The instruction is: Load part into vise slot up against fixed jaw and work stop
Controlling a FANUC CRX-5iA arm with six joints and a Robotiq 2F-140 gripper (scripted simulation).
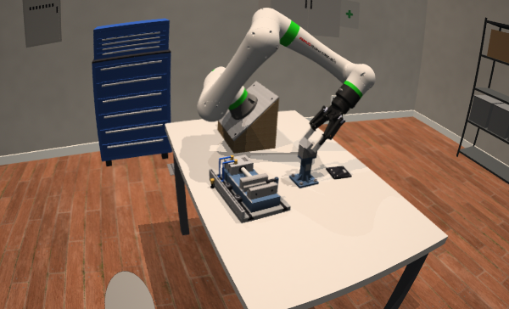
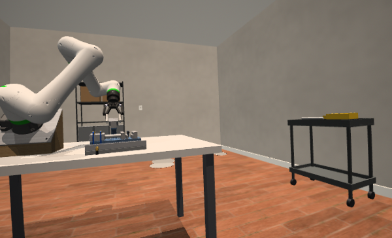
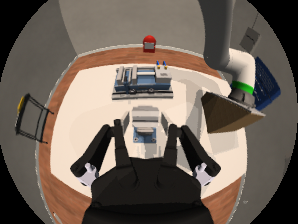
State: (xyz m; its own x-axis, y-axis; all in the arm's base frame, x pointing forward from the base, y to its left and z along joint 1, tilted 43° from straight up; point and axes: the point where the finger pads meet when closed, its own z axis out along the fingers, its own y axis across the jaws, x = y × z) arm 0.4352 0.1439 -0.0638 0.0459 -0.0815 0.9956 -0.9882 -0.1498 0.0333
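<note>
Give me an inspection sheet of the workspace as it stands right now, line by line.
Surface: white table, carrying the arm's base, vise, V-block and plate.
Job's things: grey part lies in the V-block; infeed plate bare; vise open, no part in it.
Clutter: small red thing by the wall, too small to identify.
Grippers: gripper half open, fingers astride the part, not clamping it.
Cables: nothing seen.
Surroundings: blue drawer cabinet, shelf rack, black cart.
</note>
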